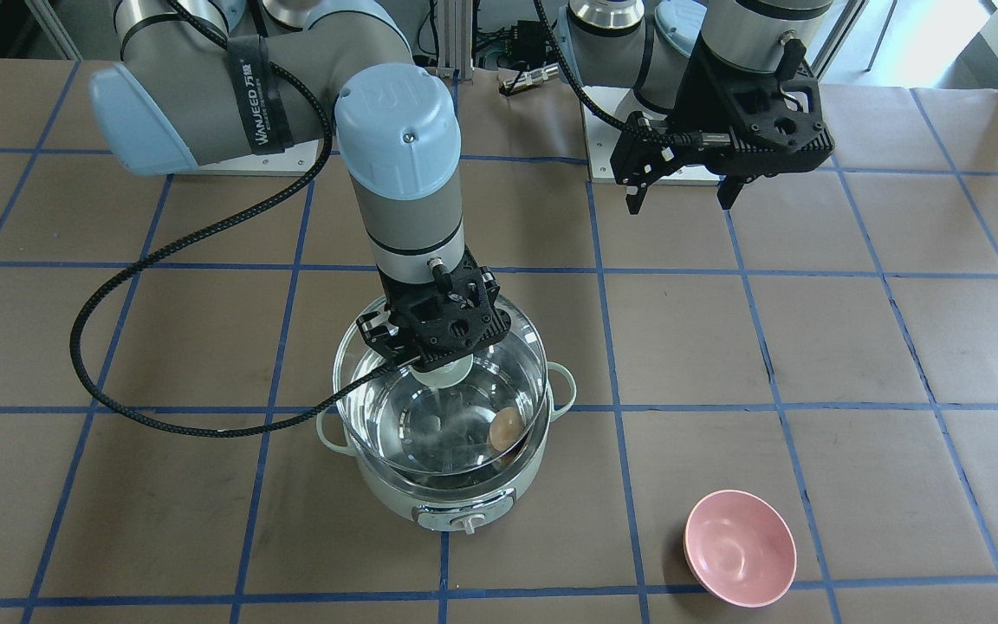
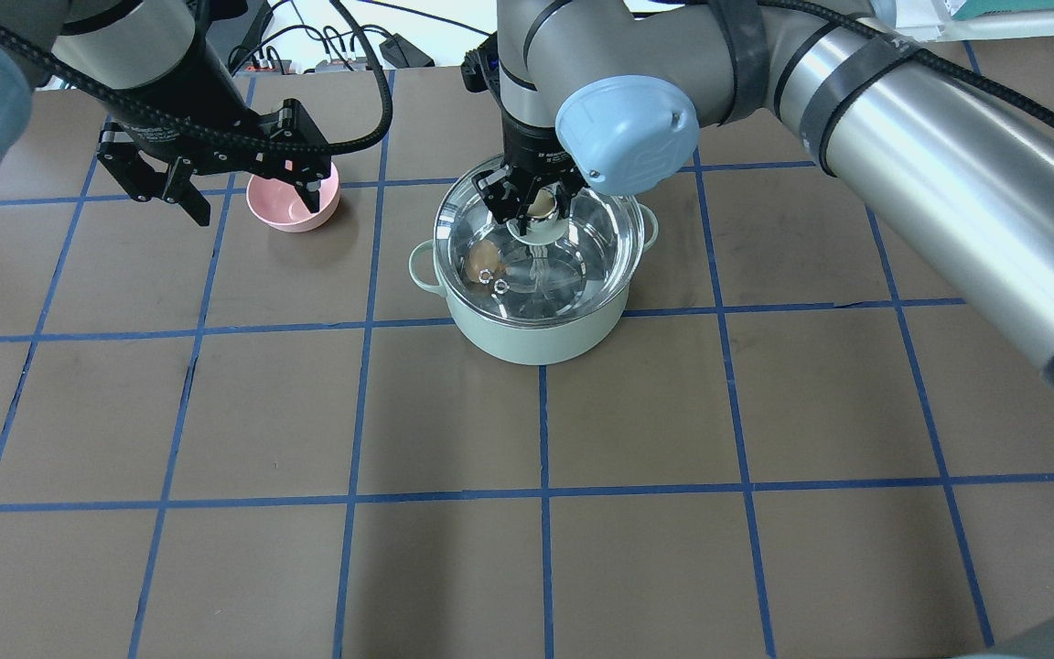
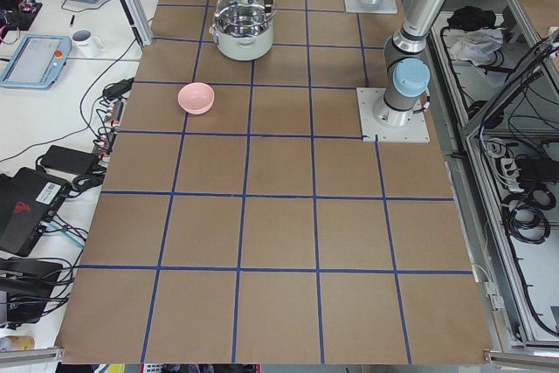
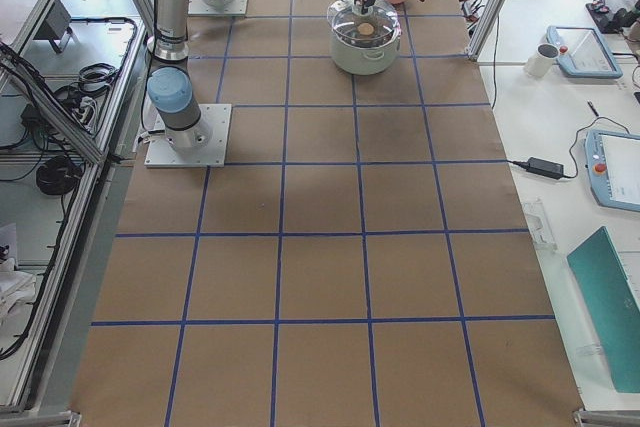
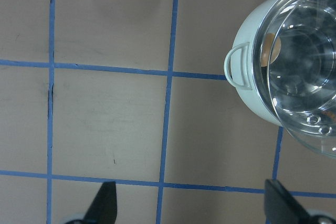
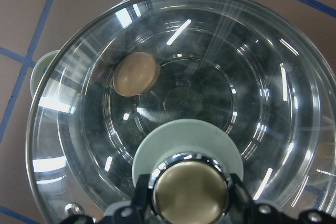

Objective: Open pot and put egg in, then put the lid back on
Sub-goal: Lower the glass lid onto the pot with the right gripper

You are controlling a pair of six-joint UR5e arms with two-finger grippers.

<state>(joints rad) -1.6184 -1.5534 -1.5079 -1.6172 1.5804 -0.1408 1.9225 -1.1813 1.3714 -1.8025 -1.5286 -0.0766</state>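
The mint-green pot [image 1: 456, 496] stands mid-table; it also shows in the overhead view [image 2: 536, 339]. The tan egg [image 1: 506, 426] lies inside it on the steel floor and shows through the glass in the right wrist view [image 6: 135, 73]. My right gripper [image 1: 438, 351] is shut on the beige knob [image 6: 190, 190] of the glass lid [image 1: 443, 416]. It holds the lid just above the pot's rim, slightly offset. My left gripper [image 2: 256, 209] is open and empty, hovering over the table near the pink bowl, apart from the pot [image 5: 247, 98].
A small pink bowl [image 1: 739, 546] sits on the table to the pot's side, under my left gripper in the overhead view. The brown table [image 2: 527, 513] is marked with blue tape lines. The right arm's black cable [image 1: 118, 381] loops over the table beside the pot.
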